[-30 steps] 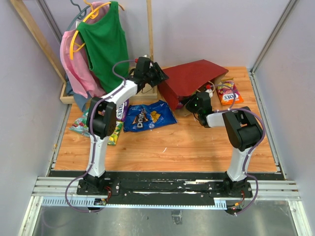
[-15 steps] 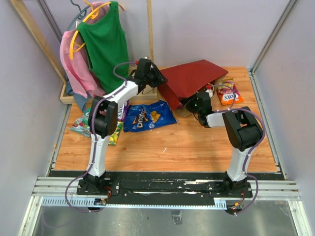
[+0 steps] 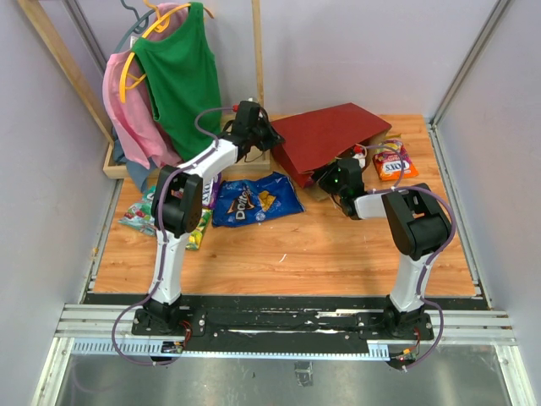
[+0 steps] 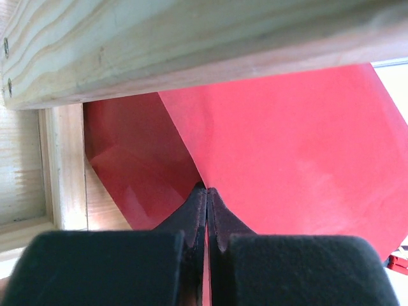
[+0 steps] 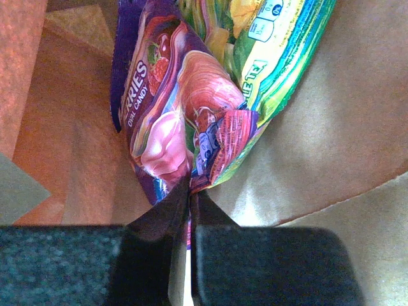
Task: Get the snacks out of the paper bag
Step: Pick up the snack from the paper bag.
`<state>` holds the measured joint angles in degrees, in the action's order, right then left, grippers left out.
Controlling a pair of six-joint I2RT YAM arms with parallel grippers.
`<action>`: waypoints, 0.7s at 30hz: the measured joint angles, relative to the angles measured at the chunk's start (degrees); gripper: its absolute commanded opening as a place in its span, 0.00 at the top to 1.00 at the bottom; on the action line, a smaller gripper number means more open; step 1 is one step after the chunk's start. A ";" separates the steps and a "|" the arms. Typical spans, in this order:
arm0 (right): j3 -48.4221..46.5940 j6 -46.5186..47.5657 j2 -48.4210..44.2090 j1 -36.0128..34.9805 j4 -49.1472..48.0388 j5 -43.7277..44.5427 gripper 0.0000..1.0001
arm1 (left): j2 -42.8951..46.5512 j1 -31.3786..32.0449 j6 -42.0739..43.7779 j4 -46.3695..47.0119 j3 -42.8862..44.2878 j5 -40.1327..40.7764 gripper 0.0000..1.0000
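Jaws clenched on both arms: left gripper [image 4: 206,205] pinches the paper bag [image 4: 293,146] at its fold; right gripper [image 5: 189,203], bottom centre, nips the purple candy bag [image 5: 156,121] by its crimped edge, which looks light and slippery.

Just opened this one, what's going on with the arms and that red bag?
The left gripper is pinched on an edge of the red paper bag, which lies tipped on its side by the wooden rack. The right gripper is inside the bag's mouth, shut on a corner of a purple candy bag. A Doritos bag lies out on the table.
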<state>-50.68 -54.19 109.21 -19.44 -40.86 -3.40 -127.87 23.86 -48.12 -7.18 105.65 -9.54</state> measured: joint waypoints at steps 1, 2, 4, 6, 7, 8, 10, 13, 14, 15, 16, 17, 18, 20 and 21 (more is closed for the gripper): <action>0.00 0.00 0.00 0.00 0.00 0.00 0.99 | 0.00 0.00 0.00 0.00 0.00 0.00 1.00; 0.00 0.00 0.00 0.00 0.00 0.00 0.99 | 0.00 0.00 -0.02 0.02 0.00 0.00 1.00; 0.20 0.00 -0.04 0.00 -0.11 0.00 0.99 | 0.00 0.00 -0.11 0.11 -0.04 0.00 0.99; 0.83 -0.02 -0.39 0.00 -0.22 0.00 0.99 | 0.00 0.02 -0.20 0.57 -0.28 0.02 1.00; 1.31 -0.02 -0.76 0.00 -0.31 -0.04 0.99 | 0.00 0.02 -0.26 0.70 -0.37 0.02 1.00; 2.12 0.00 -1.46 0.00 -0.42 -0.07 0.99 | 0.00 0.04 -0.35 0.94 -0.48 0.02 1.00; 3.93 0.00 -3.26 0.00 -0.39 -0.09 0.99 | 0.00 0.09 -0.59 1.33 -0.79 0.11 0.99; 6.73 0.02 -6.80 0.00 0.24 -0.17 0.99 | 0.20 0.28 -1.18 2.99 -2.27 0.46 1.00; 7.32 0.04 -7.82 0.00 0.74 -0.24 0.99 | 0.50 0.39 -1.42 4.07 -3.34 0.55 0.99; 7.74 0.13 -8.87 0.00 1.57 -0.33 0.99 | 0.83 0.52 -1.60 4.68 -4.28 0.59 1.00; 8.04 0.24 -10.01 0.00 2.54 -0.48 0.99 | 1.09 0.66 -1.66 5.16 -4.98 0.72 1.00; 8.26 0.39 -10.93 -0.02 3.28 -0.57 0.99 | 1.49 0.98 -1.66 5.53 -5.88 0.81 0.99; 8.41 0.52 -11.78 -0.11 4.00 -0.61 0.99 | 1.84 1.31 -1.66 6.05 -7.04 1.31 1.00; 8.81 1.20 -14.03 -0.15 6.21 -0.63 0.99 | 2.19 2.10 -1.73 6.84 -8.07 1.49 1.00; 9.11 1.62 -15.08 -0.17 7.17 -0.57 1.00 | 2.78 2.45 -1.92 7.52 -9.16 1.81 1.00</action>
<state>-41.56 -52.58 94.13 -19.62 -33.69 -3.97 -125.10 26.30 -50.04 0.34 96.49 -7.73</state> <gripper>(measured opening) 0.025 0.011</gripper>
